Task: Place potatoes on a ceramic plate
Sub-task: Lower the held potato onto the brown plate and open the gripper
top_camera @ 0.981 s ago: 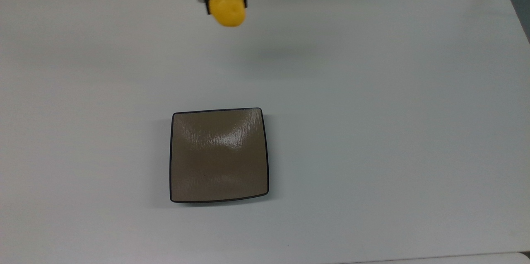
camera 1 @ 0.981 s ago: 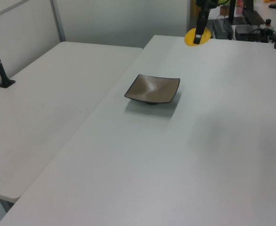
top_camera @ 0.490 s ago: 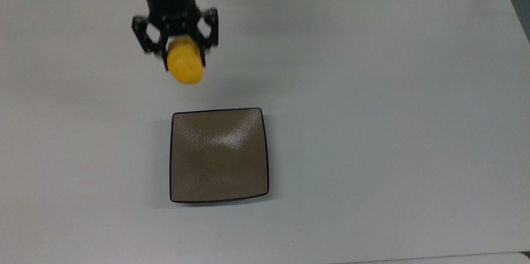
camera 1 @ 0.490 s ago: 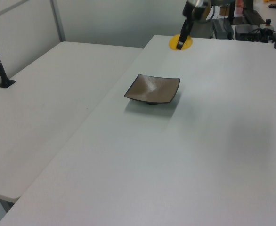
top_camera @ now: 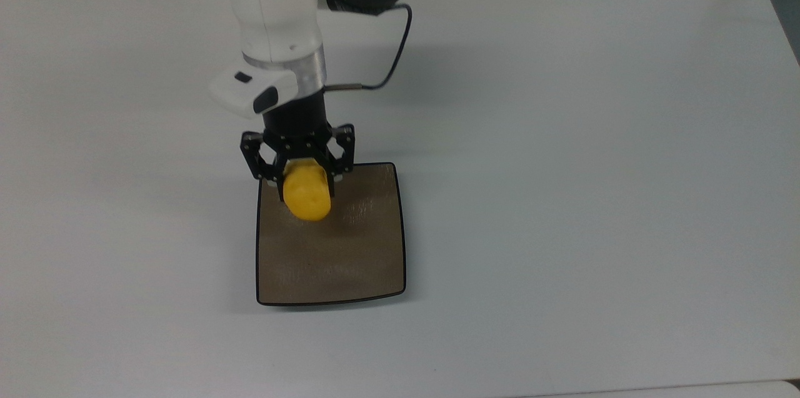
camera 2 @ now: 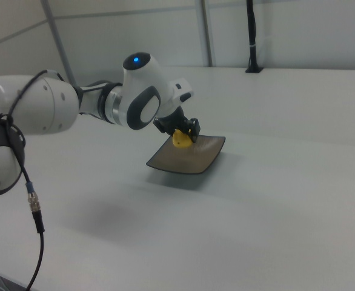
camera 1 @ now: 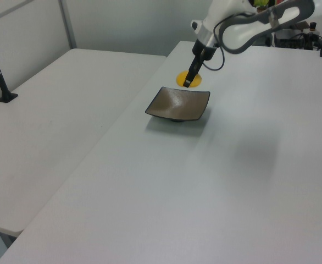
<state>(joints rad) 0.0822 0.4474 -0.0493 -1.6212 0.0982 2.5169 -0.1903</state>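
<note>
The gripper (top_camera: 304, 180), fingers pinching the potato (top_camera: 306, 193), hangs above the ceramic plate's (top_camera: 350, 260) near edge; lowering and release come next.

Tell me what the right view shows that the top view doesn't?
Right view alone: a blue light glowing on the arm, and a black pole standing at the table's far edge. Top view alone: the ceramic plate as a full square with its black rim all round. Both: the gripper holding the yellow potato over the plate's edge.
</note>
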